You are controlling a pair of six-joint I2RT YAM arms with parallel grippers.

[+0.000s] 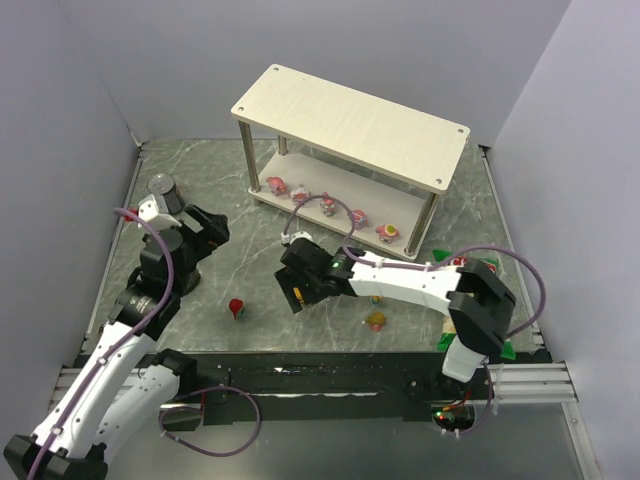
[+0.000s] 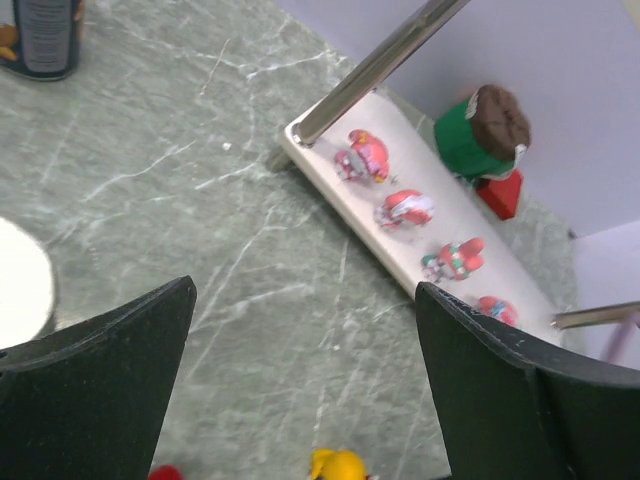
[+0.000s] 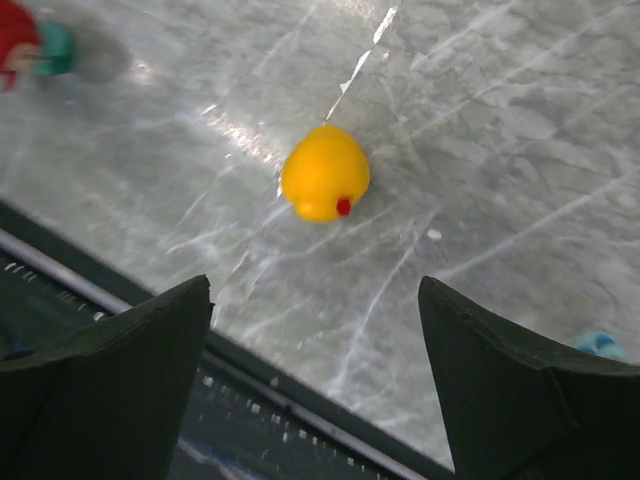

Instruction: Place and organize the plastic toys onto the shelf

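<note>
The shelf (image 1: 350, 120) stands at the back, and several pink-and-white plastic toys (image 1: 327, 205) line its lower board (image 2: 330, 190). On the table lie a red toy (image 1: 237, 307) and a yellow toy (image 1: 376, 321). My left gripper (image 1: 208, 232) hovers open left of the shelf, with nothing between its fingers. In the left wrist view the shelf toys (image 2: 407, 208) sit ahead of that gripper (image 2: 305, 300), and the yellow toy (image 2: 338, 465) is at the bottom edge. My right gripper (image 1: 297, 290) is open and empty over mid-table. The yellow toy (image 3: 325, 172) lies just beyond it (image 3: 315, 290), the red toy (image 3: 25, 45) farther off.
A metal can (image 1: 163, 190) stands at the far left, behind my left arm. A green bag (image 1: 480, 265) lies at the right beside the right arm. Behind the shelf I see a green object with a brown top (image 2: 485, 130) and a red block (image 2: 500, 193). The table's near edge (image 3: 300, 400) runs under my right gripper.
</note>
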